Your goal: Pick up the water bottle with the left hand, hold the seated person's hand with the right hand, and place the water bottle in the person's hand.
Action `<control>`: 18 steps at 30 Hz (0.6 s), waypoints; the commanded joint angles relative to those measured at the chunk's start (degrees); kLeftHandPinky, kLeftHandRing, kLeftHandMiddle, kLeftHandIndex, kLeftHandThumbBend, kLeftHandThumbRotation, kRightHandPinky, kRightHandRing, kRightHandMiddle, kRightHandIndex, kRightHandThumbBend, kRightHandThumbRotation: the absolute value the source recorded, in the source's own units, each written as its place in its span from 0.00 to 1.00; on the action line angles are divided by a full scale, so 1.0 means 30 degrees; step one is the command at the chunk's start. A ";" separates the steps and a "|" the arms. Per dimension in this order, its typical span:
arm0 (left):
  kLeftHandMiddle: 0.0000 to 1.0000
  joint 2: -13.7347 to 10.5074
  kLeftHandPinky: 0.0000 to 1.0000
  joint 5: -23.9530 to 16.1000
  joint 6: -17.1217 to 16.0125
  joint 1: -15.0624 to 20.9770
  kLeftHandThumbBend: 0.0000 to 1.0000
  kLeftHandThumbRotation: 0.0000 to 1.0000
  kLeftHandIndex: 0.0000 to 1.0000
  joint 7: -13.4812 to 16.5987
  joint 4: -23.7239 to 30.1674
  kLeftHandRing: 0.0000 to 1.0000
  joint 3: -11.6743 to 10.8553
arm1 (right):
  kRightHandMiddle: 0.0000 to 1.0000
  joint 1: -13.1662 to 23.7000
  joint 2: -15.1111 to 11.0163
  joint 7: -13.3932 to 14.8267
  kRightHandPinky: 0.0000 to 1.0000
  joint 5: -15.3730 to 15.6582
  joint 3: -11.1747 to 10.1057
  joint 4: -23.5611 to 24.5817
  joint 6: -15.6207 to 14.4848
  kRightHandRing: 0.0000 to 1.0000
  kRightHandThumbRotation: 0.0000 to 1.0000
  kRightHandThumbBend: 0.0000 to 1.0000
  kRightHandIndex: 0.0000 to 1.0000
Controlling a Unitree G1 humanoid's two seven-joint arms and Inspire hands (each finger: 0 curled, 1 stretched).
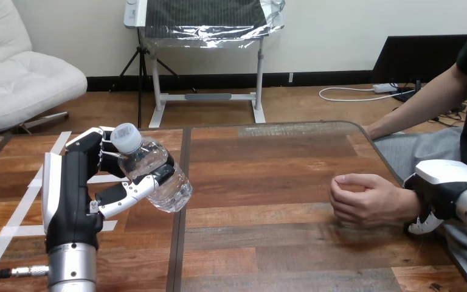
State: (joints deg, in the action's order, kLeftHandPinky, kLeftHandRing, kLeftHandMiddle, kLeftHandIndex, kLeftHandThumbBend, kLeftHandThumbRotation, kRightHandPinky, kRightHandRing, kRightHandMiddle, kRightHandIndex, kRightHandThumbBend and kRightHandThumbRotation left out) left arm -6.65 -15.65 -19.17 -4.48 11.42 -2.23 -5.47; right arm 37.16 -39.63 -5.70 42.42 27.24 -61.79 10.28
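**A:** Head view. Room and edges first?

**B:** Table has its far edge across 12 o'clock. The rt edge slants from about 2–3 down to 4. A dark seam runs front to back, a bit left of centre. White tape lines lie on the wood at 8–9 o'clock. There's a wide strip of bare wood through the middle, between the two hands.

**A:** Where's the water bottle?

**B:** Water bottle is at 9 o'clock, over the left part of the table and right on the seam line. It's tilted, w/ the cap toward 10–11 and the base toward 4–5. The base is clear of the wood.

**A:** Left hand?

**B:** Left hand comes up from 7 o'clock, forearm near vertical, thumb side of the hand to the camera. It's grasping the bottle, w/ fingers wrapped round the body from behind and the thumb across the front.

**A:** And the person?

**B:** Person's hand is at 3–4 o'clock in a loose fist, resting on the wood just inside the rt edge, well apart from the bottle.

**A:** Right hand?

**B:** Right hand comes in from the rt side at 4 o'clock, white shell on top. It's closing on the person's wrist, w/ one fingertip curling under it.
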 commanded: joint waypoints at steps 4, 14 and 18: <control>0.44 -0.0113 0.42 0.0039 -0.0332 0.1071 0.64 0.00 0.50 0.0240 0.1362 0.41 -0.0089 | 0.45 0.0030 0.0928 0.0567 0.20 -0.0133 0.0198 -0.0417 0.0292 0.32 0.00 0.64 0.50; 0.44 -0.0132 0.42 -0.0018 -0.0361 0.1116 0.64 0.00 0.50 0.0241 0.1367 0.41 -0.0092 | 0.43 0.0162 0.1078 0.1024 0.19 -0.0629 -0.0221 -0.0682 -0.0094 0.31 0.00 0.65 0.45; 0.45 -0.0142 0.42 -0.0020 -0.0336 0.1133 0.64 0.00 0.50 0.0230 0.1336 0.42 -0.0090 | 0.44 0.0247 0.0901 0.1448 0.20 -0.0402 0.0002 -0.0635 0.0106 0.32 0.00 0.65 0.46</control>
State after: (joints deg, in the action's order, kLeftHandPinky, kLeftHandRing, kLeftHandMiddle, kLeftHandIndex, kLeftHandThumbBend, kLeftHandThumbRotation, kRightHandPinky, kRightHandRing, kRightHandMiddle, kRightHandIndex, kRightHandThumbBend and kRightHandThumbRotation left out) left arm -6.65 -15.93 -19.17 -4.47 11.46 -2.21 -5.46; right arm 37.16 -39.40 -2.24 41.48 26.83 -62.87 10.14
